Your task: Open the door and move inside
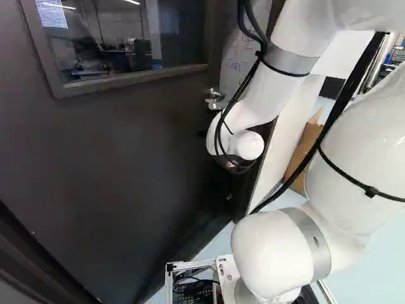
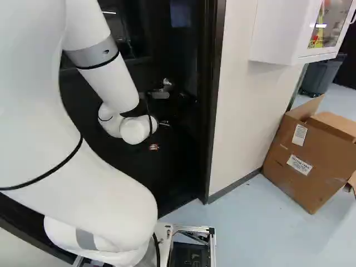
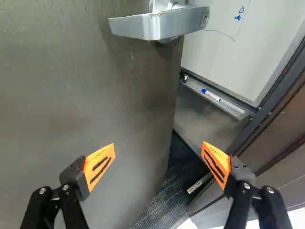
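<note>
- Door (image 1: 120, 152) ajar in left base view, handle (image 1: 217, 105) by its free edge.
- Gripper (image 2: 154, 147) below handle in right base view, box (image 2: 311, 158) beside wall (image 2: 242, 111).
- Wrist view: fingers (image 3: 106, 155) spread wide, handle ahead, door's free edge between them.

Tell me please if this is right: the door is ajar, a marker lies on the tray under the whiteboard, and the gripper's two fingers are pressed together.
Not quite: the wrist view shows the gripper open, its two fingers wide apart. The door is ajar, and a marker lies on the tray under the whiteboard, as you say.
</note>
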You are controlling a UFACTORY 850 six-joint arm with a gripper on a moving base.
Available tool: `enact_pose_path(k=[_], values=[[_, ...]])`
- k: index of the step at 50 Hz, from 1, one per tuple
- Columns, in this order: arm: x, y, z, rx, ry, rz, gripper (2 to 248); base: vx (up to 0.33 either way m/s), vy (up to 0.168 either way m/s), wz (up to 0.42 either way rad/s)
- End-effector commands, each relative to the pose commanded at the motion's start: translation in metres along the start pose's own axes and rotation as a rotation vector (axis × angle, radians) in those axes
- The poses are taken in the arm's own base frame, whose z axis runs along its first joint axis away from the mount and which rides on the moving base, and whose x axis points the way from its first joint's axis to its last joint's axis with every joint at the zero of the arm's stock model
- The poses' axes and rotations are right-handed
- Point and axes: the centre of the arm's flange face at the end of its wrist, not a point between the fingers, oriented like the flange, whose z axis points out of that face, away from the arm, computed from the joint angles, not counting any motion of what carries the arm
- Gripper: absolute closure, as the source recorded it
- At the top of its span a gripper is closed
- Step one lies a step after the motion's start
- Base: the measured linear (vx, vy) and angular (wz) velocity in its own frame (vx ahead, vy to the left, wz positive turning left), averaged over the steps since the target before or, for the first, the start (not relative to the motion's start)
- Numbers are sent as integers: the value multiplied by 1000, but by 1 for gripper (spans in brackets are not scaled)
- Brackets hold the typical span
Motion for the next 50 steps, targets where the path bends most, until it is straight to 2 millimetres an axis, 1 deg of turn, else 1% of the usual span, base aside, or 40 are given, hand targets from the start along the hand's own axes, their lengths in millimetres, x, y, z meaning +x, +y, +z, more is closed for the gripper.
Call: enact_pose_path(k=[21, 50], values=[[7, -13, 16, 9, -2, 12, 3, 0, 0, 0], [16, -42, 40, 23, -3, 40, 3, 0, 0, 0]])
